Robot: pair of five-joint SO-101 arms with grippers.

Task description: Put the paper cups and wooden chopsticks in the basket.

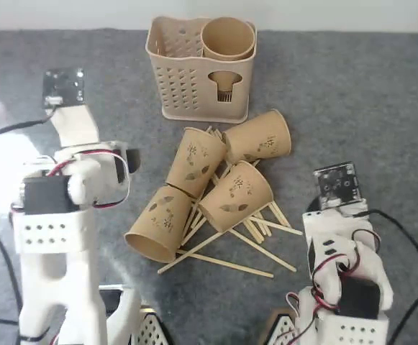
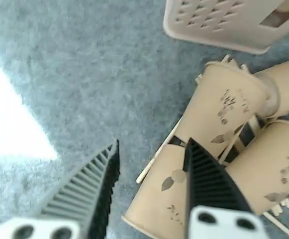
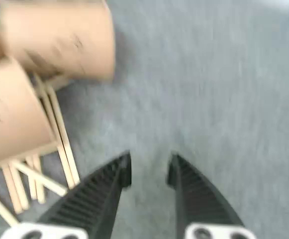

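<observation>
Four paper cups lie on their sides in a heap on the grey mat: one (image 1: 196, 162) at the top left, one (image 1: 259, 136) at the top right, one (image 1: 236, 195) in the middle and one (image 1: 160, 223) at the lower left. Wooden chopsticks (image 1: 230, 244) are scattered under and around them. A further cup (image 1: 228, 37) stands in the beige basket (image 1: 194, 86) behind the heap. My left gripper (image 2: 152, 149) hangs open above the mat, beside the lower-left cup (image 2: 174, 194). My right gripper (image 3: 149, 162) is open over bare mat, near chopsticks (image 3: 59, 134) and two cups (image 3: 59, 40).
The left arm (image 1: 72, 194) stands left of the heap and the right arm (image 1: 342, 244) at the lower right. Grey mat (image 1: 352, 93) lies open to the right of the basket. A bright patch (image 2: 10, 124) marks the mat's left edge.
</observation>
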